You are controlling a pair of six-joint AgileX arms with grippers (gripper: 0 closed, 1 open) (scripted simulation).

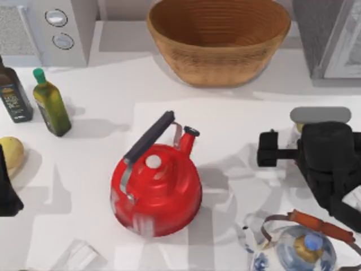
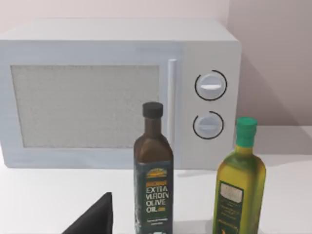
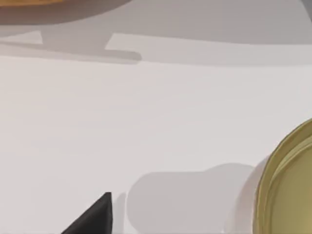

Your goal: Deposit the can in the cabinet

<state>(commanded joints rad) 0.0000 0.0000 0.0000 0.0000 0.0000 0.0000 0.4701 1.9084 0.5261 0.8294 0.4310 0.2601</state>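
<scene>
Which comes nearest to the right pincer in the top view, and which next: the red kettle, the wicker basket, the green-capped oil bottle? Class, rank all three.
Measured from the right pincer at the table's right side:
1. Red kettle, at the centre, to the pincer's left.
2. Wicker basket, at the back, middle.
3. Green-capped oil bottle, far over on the left.

We see a white table [image 1: 101,73] with soft grey shadows on its surface. At the back left stands a white microwave [image 2: 117,92] with two round dials, and behind it is a plain pale pink wall [image 2: 273,58]. A wicker basket [image 1: 219,39] stands at the back middle. The light is even and bright, and objects throw faint shadows on the table.
</scene>
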